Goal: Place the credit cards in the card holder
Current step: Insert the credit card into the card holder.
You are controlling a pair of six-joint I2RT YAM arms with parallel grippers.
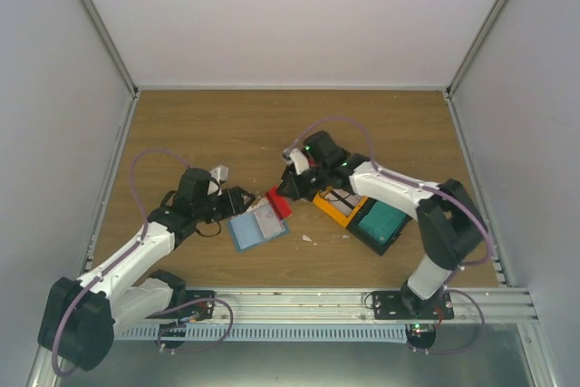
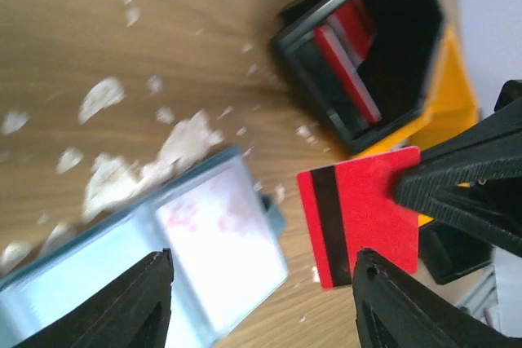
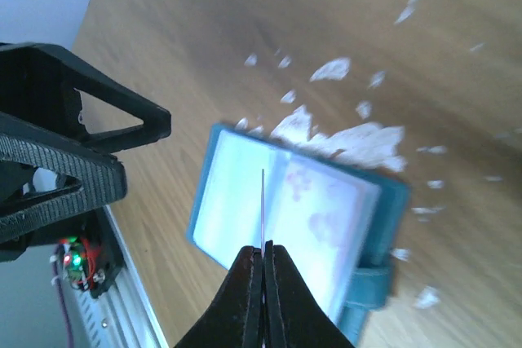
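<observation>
The table [image 1: 227,124] bears an open card holder [image 1: 257,227], white scraps [image 2: 192,140], a yellow-black box [image 2: 453,91].

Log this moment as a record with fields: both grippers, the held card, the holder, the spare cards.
left gripper: open, over the teal-blue folding card holder
right gripper: shut on a red plastic card with a dark stripe
red card: held above the holder, not yet in a pocket
card holder: lying open on the wooden table
other cards: red and white, upright in a black-and-yellow box

Table [image 1: 227,124] looked wood-grained, matt. Card [image 2: 359,222] was smooth red plastic, dark stripe. Holder [image 3: 393,201] had glossy clear sleeves, teal cover. Scraps [image 3: 342,132] at holder's 12 o'clock were white, rough-edged. Rail [image 1: 299,301] at table's 6 o'clock was ribbed metal.
</observation>
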